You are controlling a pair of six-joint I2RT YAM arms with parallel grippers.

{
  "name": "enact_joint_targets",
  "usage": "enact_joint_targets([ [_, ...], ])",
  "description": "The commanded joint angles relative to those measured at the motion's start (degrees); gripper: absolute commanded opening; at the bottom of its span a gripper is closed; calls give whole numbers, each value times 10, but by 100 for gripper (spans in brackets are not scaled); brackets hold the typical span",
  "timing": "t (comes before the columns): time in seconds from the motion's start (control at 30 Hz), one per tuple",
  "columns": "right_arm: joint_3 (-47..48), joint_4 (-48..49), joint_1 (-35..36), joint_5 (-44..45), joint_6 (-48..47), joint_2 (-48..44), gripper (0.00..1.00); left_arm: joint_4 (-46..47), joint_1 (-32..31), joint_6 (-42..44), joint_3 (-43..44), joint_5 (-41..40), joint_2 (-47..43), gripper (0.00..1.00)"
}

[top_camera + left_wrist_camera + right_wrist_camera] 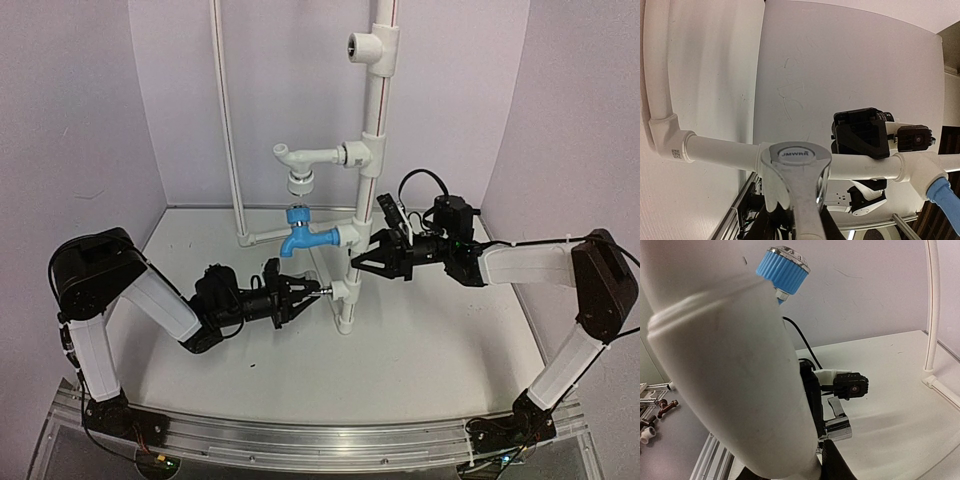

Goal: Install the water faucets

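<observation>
A small shiny silver faucet (320, 293) with a lever handle is held level against the lowest tee fitting (346, 291) of the upright white pipe (372, 120). My left gripper (303, 297) is shut on it from the left. In the left wrist view the faucet (797, 165) fills the middle, its round cap against the pipe (720, 150). My right gripper (362, 262) comes from the right and closes on the pipe just above that tee. In the right wrist view the pipe (725, 380) fills the foreground, one finger (836, 466) lies against it, and the faucet (837, 427) shows beyond.
A blue plastic tap (300, 238) sticks out left from a higher tee, its knob visible in the right wrist view (785, 267). A white tap (300, 165) sits above it and an open tee (360, 44) at the top. A thin white pipe (228, 120) stands behind.
</observation>
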Motion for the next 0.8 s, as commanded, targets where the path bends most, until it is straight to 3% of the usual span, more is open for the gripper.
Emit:
enact_joint_targets([
  [0.0,15,-25,10,-45,79,-12,0,125,-5,-6,13,-21,-12,0],
  [0.27,19,-25,10,-31,78,-12,0,125,-22,-8,24,-36,5,0],
  [0.77,17,-26,10,-41,88,-17,0,126,-30,78,65,40,49,0],
])
